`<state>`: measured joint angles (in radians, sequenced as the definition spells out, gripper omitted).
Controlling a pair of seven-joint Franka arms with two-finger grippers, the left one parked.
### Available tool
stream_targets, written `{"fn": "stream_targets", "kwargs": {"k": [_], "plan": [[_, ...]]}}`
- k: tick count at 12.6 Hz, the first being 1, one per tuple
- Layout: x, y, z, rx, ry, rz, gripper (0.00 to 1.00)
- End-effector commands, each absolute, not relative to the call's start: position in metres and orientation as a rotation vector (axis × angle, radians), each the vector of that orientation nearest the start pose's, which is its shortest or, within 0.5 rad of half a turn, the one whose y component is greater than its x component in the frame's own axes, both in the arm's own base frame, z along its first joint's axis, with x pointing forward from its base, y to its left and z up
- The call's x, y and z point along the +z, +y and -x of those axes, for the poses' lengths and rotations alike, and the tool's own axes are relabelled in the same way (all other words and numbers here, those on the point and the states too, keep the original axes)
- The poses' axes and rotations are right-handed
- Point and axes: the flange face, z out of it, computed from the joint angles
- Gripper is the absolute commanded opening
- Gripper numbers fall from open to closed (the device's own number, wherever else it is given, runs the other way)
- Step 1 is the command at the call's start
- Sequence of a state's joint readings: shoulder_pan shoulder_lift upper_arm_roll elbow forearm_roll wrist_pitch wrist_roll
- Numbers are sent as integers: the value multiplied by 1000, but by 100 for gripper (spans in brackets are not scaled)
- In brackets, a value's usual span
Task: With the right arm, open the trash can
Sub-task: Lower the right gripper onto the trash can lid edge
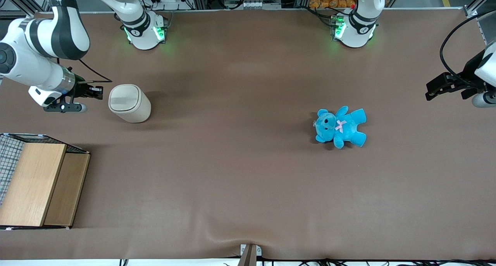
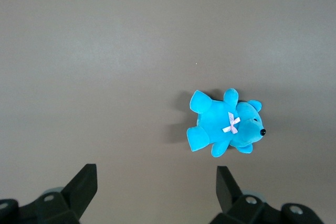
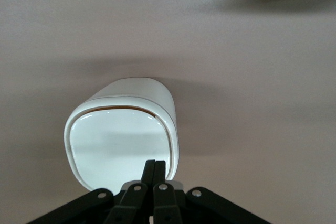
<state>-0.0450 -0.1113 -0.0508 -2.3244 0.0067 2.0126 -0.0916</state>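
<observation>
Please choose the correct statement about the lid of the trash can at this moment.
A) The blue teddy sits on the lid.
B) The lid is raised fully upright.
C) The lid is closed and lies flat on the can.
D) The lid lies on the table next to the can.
C: the lid of the trash can lies flat and closed, while the gripper, jaws shut, is at the can's edge toward the working arm's end.

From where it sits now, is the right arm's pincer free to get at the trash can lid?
Probably yes. The pincer, fingers shut together, hangs right beside the trash can at lid height, with nothing between them. The lid looks closed, and the wooden box sits well clear, nearer the front camera.
</observation>
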Motion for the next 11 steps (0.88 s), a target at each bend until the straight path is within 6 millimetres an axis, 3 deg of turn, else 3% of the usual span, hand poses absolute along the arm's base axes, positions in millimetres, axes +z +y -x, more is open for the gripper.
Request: {"fn": "stream_targets", "kwargs": {"k": [1,6,11], "plan": [[360,-46,-453,270,-7,3088,0],[325,-46,-443,219,-4,3098,0],[314,-45,-442,234,-3,3097,0]]}}
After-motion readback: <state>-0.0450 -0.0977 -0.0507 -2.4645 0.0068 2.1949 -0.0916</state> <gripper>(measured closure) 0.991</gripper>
